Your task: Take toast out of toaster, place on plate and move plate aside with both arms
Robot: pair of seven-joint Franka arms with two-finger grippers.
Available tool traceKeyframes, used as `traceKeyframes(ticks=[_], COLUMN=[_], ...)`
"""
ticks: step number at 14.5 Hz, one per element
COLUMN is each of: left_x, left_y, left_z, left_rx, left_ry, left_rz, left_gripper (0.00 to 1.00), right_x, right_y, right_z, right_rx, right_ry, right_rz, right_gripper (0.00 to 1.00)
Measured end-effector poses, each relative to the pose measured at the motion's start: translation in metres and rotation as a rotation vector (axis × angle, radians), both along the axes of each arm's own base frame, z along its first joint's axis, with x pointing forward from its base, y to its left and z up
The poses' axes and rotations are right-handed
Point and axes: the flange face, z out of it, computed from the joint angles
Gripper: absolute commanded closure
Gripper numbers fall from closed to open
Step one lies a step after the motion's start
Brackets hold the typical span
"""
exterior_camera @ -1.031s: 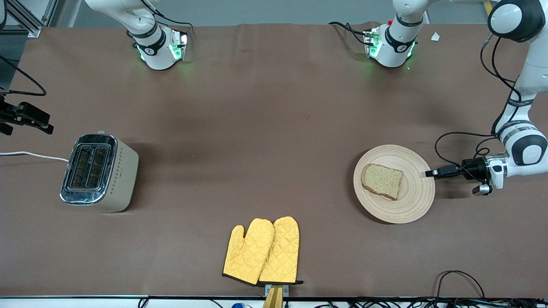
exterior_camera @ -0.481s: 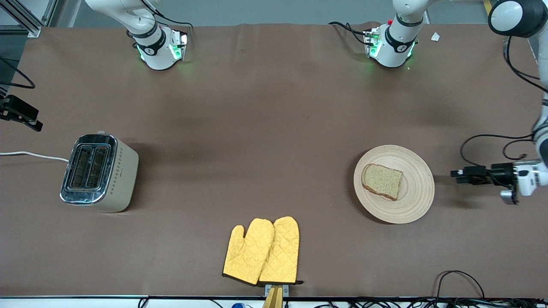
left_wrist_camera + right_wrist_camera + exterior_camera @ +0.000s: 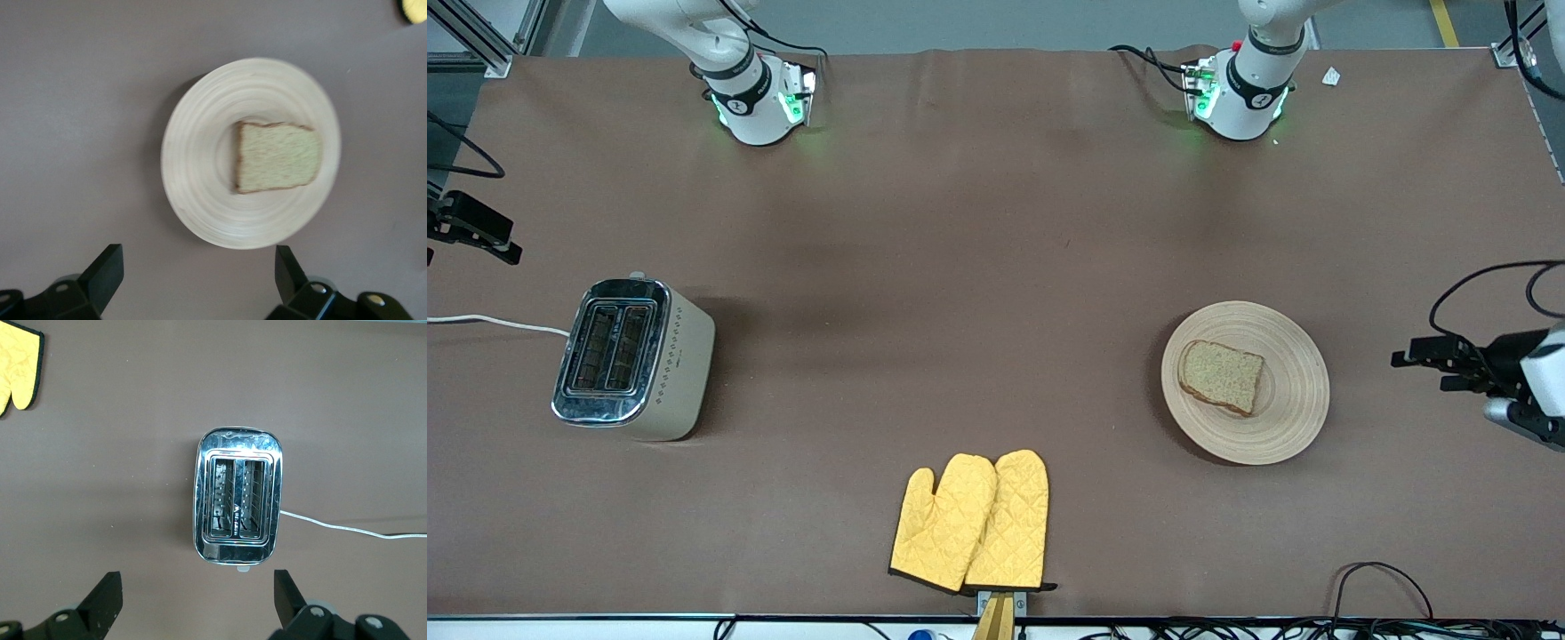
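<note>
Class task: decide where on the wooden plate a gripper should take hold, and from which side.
Grip the wooden plate by its thin bare rim at the left arm's end, coming in low and sideways. It lies flat, and the toast sits toward the opposite edge, leaving that rim free.

Even overhead light, soft shadows — glare on the toaster [image 3: 238,497] top, left wrist view slightly blurred.
</note>
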Motion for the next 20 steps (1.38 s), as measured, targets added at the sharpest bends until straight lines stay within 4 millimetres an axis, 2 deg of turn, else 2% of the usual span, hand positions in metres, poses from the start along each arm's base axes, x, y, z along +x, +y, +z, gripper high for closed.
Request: traceKeyframes(ticks=[1, 3, 5, 7, 9, 11, 13, 17, 20], left_x=[-0.009, -0.031, -0.049, -0.071, -0.091, -0.108, -0.119, -0.128, -0.131], left_y=[-0.023, -0.057, -0.085, -0.105, -0.107, -0.104, -0.11, -0.138, -0.131], left_z=[0.031, 0.078, 0.116, 0.144, 0.157, 0.16, 0.162, 0.166, 0.171], left_rx=[0.037, 0.08, 0.095, 0.116, 0.142, 0.163, 0.175, 0.207, 0.213], left_ry=[-0.004, 0.0, -0.034, -0.069, -0.102, -0.138, -0.157, -0.18, -0.182], left_rz=[0.055, 0.16, 0.2, 0.208, 0.221, 0.238, 0.233, 0.186, 0.196], left_gripper=[0.0, 0.0, 0.0, 0.0, 0.0, 0.0, 0.0, 0.0, 0.0], right_x=[0.0, 0.0, 0.0, 0.0, 0.0, 0.0, -0.001, 0.0, 0.0], right_y=[0.001, 0.002, 0.003, 0.003, 0.002, 0.0, -0.001, -0.001, -0.001], right_z=[0.0, 0.0, 0.0, 0.0, 0.0, 0.0, -0.001, -0.001, -0.001], right_rx=[0.0, 0.0, 0.0, 0.0, 0.0, 0.0, 0.0, 0.0, 0.0], right_ry=[0.001, 0.002, 0.002, 0.003, 0.004, 0.004, 0.005, 0.006, 0.006], right_rz=[0.001, 0.004, 0.005, 0.004, 0.003, -0.001, -0.003, -0.002, -0.002], right_gripper=[0.0, 0.0, 0.0, 0.0, 0.0, 0.0, 0.0, 0.0, 0.0])
